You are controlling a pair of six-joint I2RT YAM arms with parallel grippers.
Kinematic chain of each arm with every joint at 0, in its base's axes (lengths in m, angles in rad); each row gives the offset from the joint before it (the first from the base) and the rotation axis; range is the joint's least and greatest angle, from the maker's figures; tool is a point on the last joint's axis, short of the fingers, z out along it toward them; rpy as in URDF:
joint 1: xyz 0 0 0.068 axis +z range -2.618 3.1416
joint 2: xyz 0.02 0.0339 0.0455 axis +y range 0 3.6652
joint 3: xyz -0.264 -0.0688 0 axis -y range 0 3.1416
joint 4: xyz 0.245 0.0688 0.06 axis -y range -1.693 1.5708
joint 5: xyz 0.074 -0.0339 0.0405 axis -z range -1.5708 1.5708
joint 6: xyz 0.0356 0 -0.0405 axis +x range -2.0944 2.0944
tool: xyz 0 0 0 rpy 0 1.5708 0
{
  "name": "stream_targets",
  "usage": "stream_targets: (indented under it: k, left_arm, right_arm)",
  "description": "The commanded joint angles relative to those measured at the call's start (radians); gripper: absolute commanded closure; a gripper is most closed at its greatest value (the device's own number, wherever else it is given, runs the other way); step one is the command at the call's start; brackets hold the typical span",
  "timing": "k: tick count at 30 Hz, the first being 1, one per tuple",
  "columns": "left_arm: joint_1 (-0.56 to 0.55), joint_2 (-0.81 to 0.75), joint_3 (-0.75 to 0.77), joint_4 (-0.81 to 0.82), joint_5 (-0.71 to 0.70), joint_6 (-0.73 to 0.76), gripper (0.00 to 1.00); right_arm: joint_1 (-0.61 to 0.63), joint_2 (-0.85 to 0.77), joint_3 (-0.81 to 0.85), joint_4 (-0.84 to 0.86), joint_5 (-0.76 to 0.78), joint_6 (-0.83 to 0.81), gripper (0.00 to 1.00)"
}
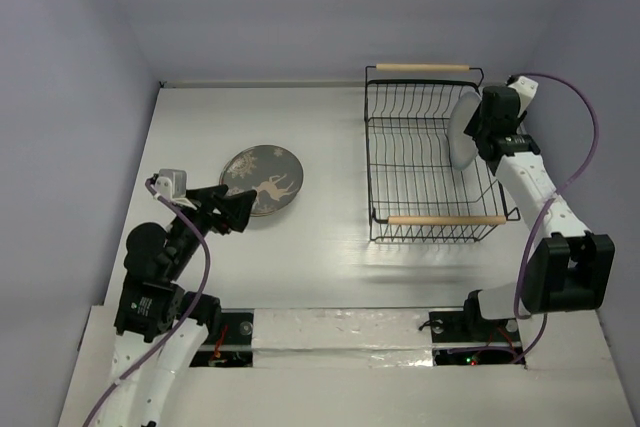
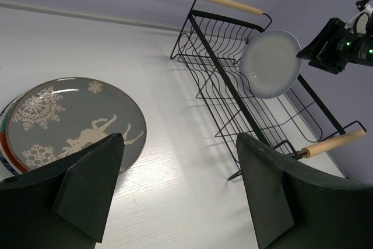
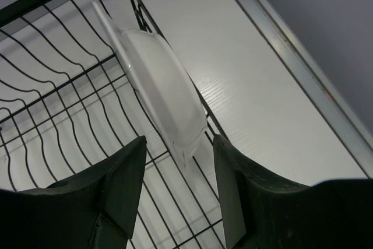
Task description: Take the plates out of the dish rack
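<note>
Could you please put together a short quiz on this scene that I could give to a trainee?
1. How many plates stand in the dish rack?
2. True or false: the left gripper is shut on the grey deer plate.
3. How is the right gripper placed?
A: open, with a finger on either side of the rim of the white plate.
B: shut, beside the grey deer plate.
C: out of sight of every camera.

Key
1: one, the white plate.
2: false; the left gripper's jaws are open and it holds nothing.
3: A.
</note>
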State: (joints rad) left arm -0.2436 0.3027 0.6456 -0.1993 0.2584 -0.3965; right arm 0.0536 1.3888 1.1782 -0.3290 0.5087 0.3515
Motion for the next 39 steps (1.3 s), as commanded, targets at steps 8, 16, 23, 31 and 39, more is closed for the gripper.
stream_targets:
  k: [8, 16, 23, 31, 39]
  left_arm:
    - [-0.028, -0.022, 0.002, 0.035, -0.015, 0.013, 0.25]
    - [-0.028, -0.034, 0.005, 0.035, -0.018, 0.012, 0.24]
    - [-0.037, -0.04, 0.003, 0.034, -0.021, 0.013, 0.24]
    - [-0.037, -0.04, 0.003, 0.037, -0.021, 0.01, 0.24]
    - [-0.037, -0.039, 0.002, 0.035, -0.024, 0.01, 0.24]
  right_arm:
    - [-0.035, 0.122, 0.109, 0.033, -0.075, -0.068, 0.62]
    - [-0.035, 0.17, 0.147, 0.005, -0.027, -0.123, 0.66]
    - [-0.035, 0.188, 0.156, -0.016, -0.004, -0.137, 0.89]
    - [-0.017, 0.121, 0.198, -0.027, 0.024, -0.164, 1.0]
    - [0.078, 0.102, 0.325, -0.088, 0.157, -0.25, 1.0]
